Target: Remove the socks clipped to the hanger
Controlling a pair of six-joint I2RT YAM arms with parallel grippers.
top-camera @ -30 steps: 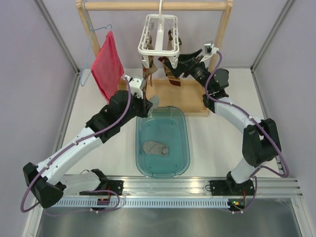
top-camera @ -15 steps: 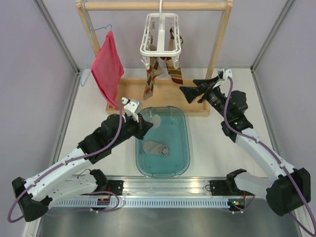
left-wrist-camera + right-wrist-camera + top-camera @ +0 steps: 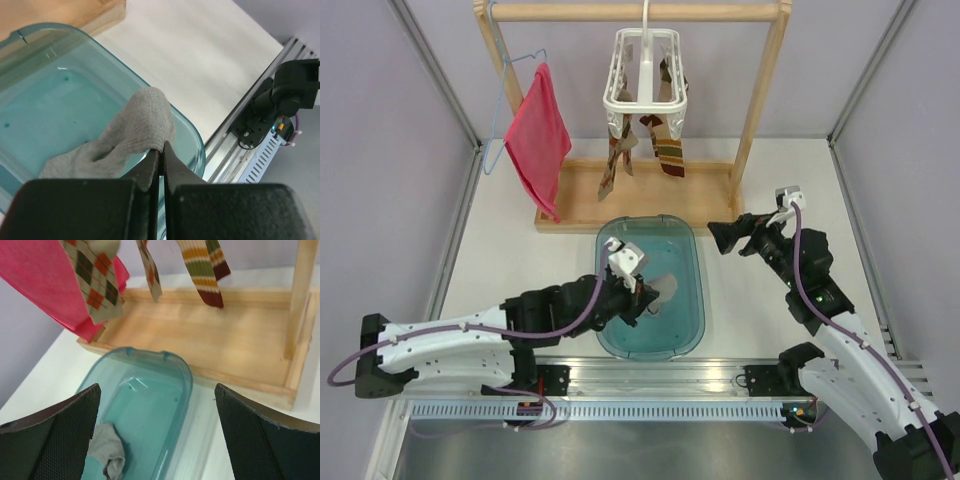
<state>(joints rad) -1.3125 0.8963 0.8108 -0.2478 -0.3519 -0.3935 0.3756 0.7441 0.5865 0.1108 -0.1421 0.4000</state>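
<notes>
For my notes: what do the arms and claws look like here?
The left arm and right arm have white shells, black joints and black bases; a purple cable runs along each. The left claw and right claw are black, each with two flat matte fingers. A small white camera module sits at each wrist.

Hanger: white rectangular frame, hung by its hook from the rail. Argyle socks in brown, red and cream dangle from its left clips. A striped sock dangles from the right. A plain grey sock is pinched at one fold in the left gripper, its free end draped into the tub.
</notes>
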